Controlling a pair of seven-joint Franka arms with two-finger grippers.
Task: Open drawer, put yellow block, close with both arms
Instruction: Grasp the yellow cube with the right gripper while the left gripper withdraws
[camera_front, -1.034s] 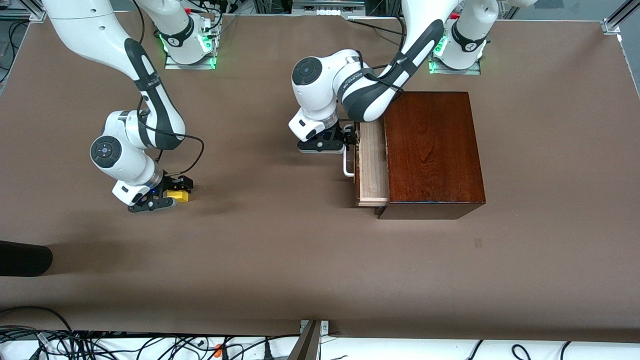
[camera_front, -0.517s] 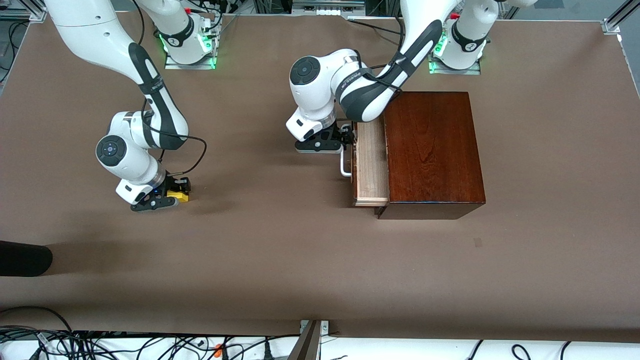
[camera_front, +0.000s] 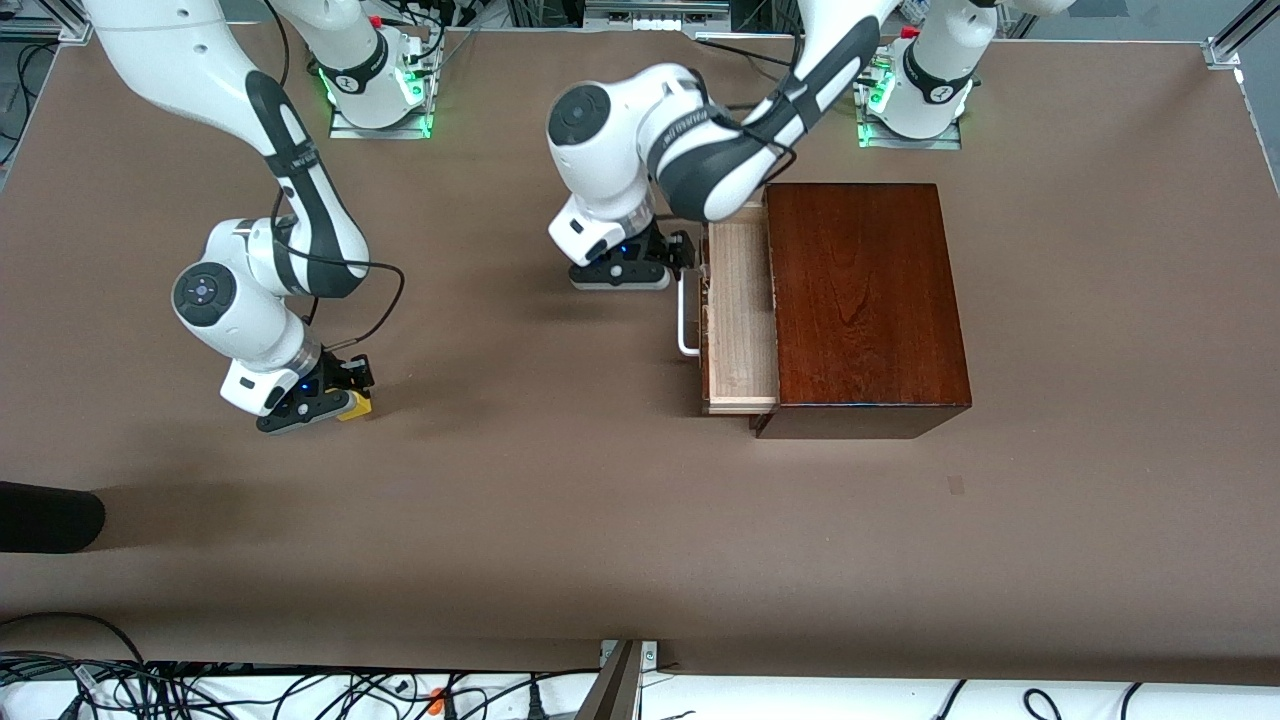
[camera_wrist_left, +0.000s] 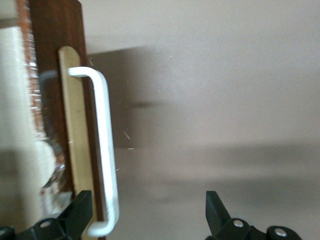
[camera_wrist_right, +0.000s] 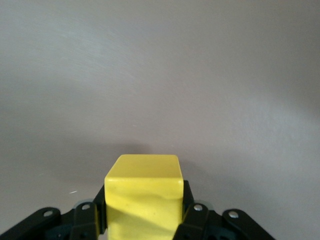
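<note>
Right wrist and front views show the right gripper (camera_wrist_right: 143, 220) jaws squeezing the small yellow cube (camera_wrist_right: 143, 192); the left gripper (camera_wrist_left: 150, 215) jaws gape wide around the white U-shaped handle (camera_wrist_left: 104, 150).

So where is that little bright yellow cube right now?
The small bright yellow cube sits clamped between the right gripper's black fingers, toward the right arm's end of the brown table, well apart from the dark wooden box.

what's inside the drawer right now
The drawer is pulled partly out of the wooden box, and its visible pale floor is bare. The part within the box is covered. The yellow block sits in the right gripper.
</note>
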